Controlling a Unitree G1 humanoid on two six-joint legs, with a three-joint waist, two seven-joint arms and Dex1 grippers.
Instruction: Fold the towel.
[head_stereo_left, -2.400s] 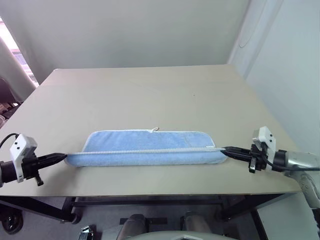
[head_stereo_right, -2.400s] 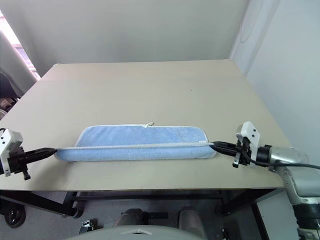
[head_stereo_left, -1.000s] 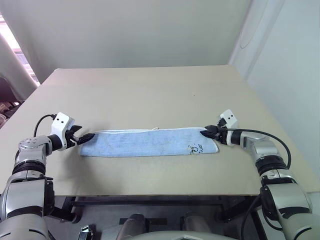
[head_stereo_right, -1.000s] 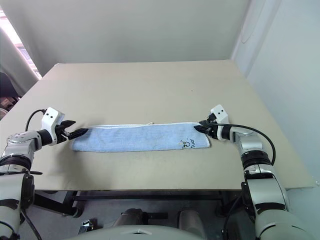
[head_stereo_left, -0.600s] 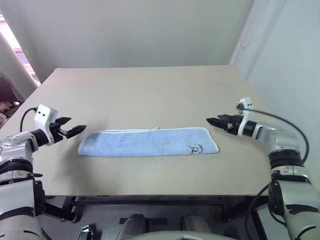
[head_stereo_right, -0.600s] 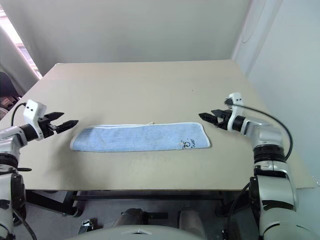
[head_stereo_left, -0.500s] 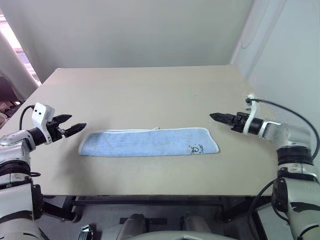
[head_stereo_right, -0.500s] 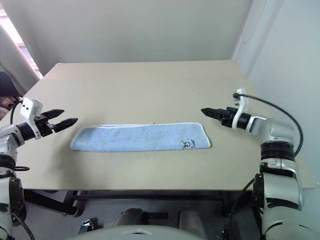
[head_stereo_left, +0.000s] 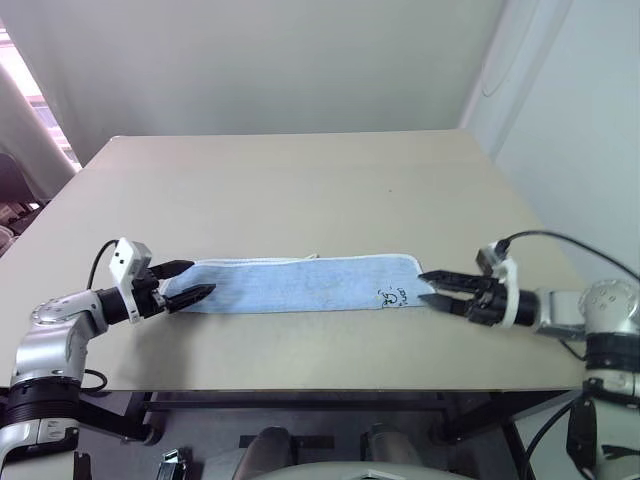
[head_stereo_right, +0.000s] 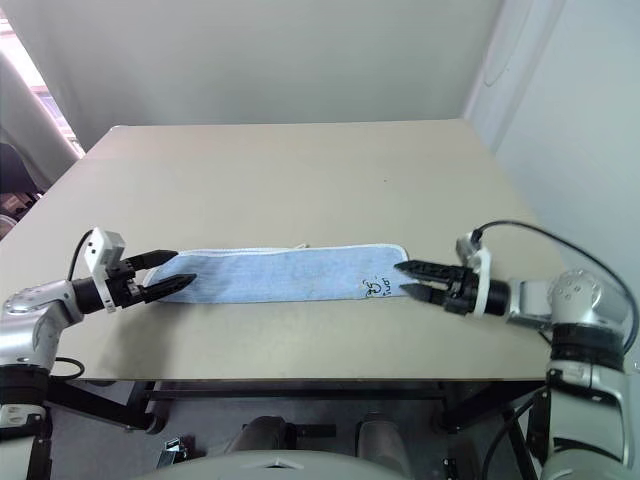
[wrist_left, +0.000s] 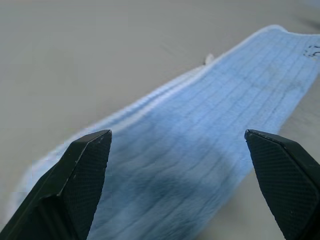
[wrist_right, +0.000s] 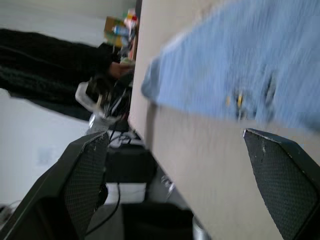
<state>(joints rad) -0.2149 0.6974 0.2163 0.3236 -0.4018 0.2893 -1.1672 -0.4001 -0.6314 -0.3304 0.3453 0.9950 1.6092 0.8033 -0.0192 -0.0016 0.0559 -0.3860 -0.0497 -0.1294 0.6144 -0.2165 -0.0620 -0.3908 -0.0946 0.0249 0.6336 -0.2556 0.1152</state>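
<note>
On the table, near its front edge, I see the towel lying flat as a long, narrow, light blue strip, running side to side across the tabletop. White stitched edging runs along the towel's far long edge, and a small white loop tag sticks out from that edge near the middle. Small dark ink marks sit close to the towel's right end.

At the towel's left end I have the left gripper. Its two black fingers are spread apart and released; the tips reach over the end of the cloth without closing on it. In the left wrist view the fingertips stand wide apart with the towel's surface between them, and nothing is pinched.

At the towel's right end I have the right gripper. Its fingers are likewise spread and released, pointing toward the towel, with the tips just beside the end of the cloth. The right gripper holds nothing.
</note>
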